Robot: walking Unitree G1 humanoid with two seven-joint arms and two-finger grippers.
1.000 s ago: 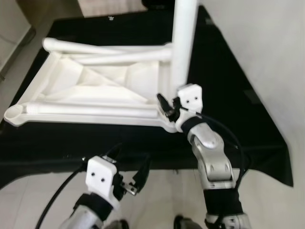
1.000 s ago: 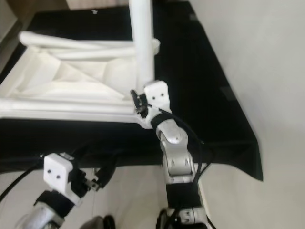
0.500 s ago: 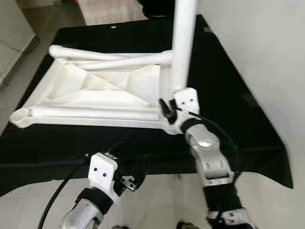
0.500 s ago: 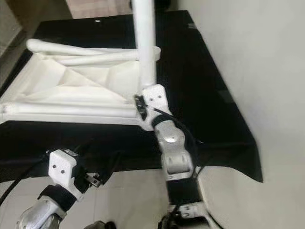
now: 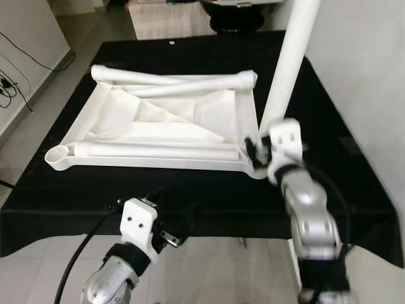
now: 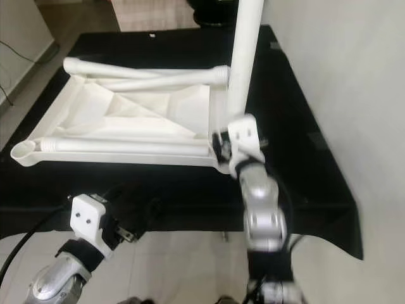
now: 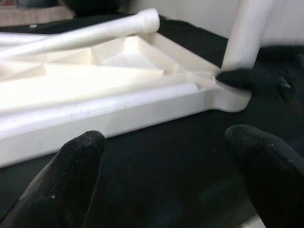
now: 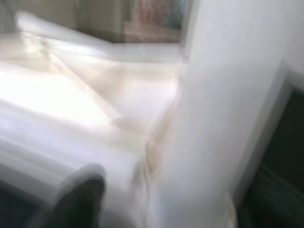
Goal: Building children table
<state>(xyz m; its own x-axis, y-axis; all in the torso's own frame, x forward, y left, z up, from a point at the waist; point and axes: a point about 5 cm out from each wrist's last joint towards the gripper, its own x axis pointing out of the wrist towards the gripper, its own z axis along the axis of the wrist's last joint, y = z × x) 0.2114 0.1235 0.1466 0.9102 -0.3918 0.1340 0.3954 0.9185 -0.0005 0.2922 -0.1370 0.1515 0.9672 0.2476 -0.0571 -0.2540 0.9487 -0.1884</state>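
Observation:
A white children's table top (image 5: 158, 120) lies upside down on a black-covered table (image 5: 95, 190). Three loose white legs rest on it, two along the far side (image 5: 183, 85) and one along the near side (image 5: 152, 151). A fourth leg (image 5: 288, 63) stands upright in the near right corner socket. My right gripper (image 5: 256, 151) is at that leg's base, open around it; the right wrist view is blurred, with the leg (image 8: 223, 118) between dark fingers. My left gripper (image 5: 174, 212) hangs open at the table's front edge, its fingers (image 7: 71, 175) wide apart with nothing between them.
A pale wall (image 5: 367, 76) runs close along the table's right side. Cables (image 5: 9, 76) lie on the floor at the left. A dark round object (image 5: 237, 12) and a beige block (image 5: 164, 12) stand beyond the far edge. Tiled floor (image 5: 221, 272) lies below the front edge.
The camera has pulled back and up, so more of the table shows. My right gripper stays at the upright leg's base. My left gripper stays low by the front edge.

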